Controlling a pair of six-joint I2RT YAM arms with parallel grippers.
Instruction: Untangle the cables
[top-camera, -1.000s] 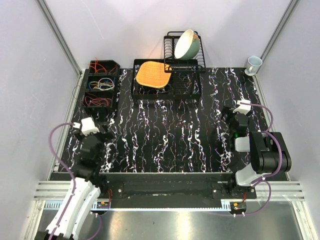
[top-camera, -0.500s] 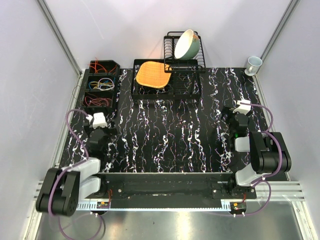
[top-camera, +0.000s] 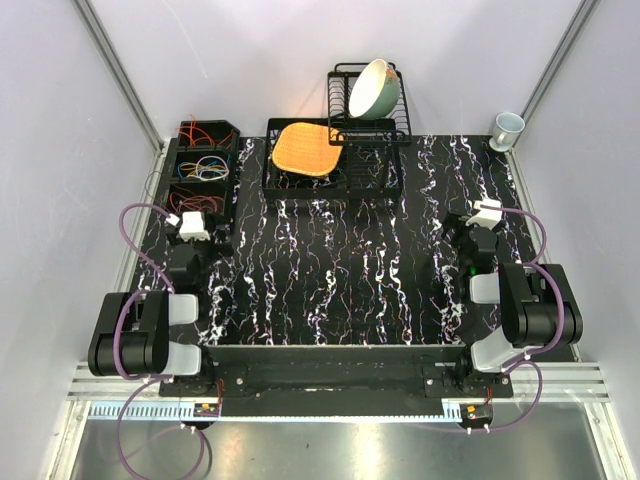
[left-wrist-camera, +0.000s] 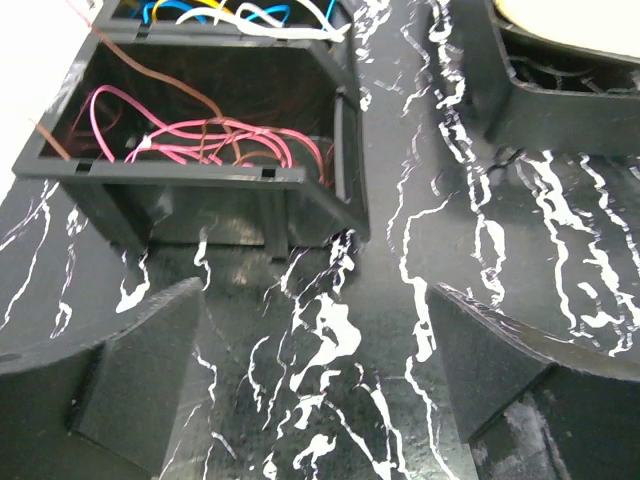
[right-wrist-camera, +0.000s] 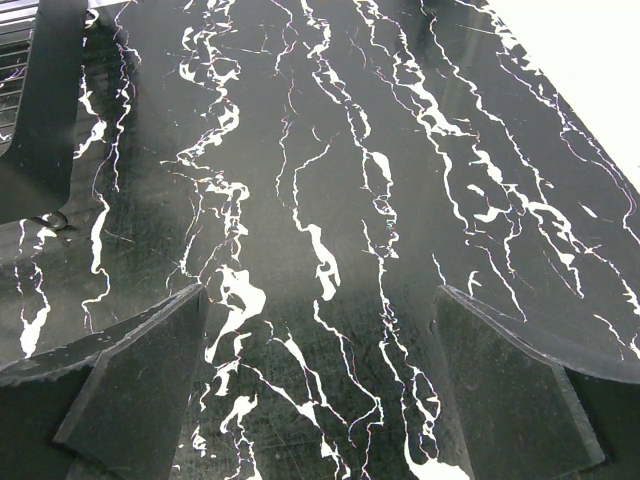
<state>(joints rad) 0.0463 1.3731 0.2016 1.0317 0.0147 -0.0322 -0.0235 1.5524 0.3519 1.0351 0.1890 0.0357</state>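
Your left gripper (left-wrist-camera: 318, 385) gapes wide, empty; just ahead of its jaws, limp pink cables (left-wrist-camera: 225, 140) will likely snag, so pinch one raised loop.

Left wrist view: both fingers (left-wrist-camera: 140, 385) of the left gripper (left-wrist-camera: 318, 395) run off the bottom edge. Directly ahead of the claw, the nearest bin (left-wrist-camera: 200, 195) has a front wall that screens part of its interior and of the pink cables (left-wrist-camera: 215, 140) there. The bin beyond (left-wrist-camera: 215, 40) is cut by the top edge. Ahead-right, a black tray (left-wrist-camera: 560, 110) is cropped. Right wrist view: the right gripper (right-wrist-camera: 320, 400) is likewise cut below. Ahead-left of it, a dark frame (right-wrist-camera: 50, 110) leaves the picture, identity undetermined. Top view: individual strands too small to separate.
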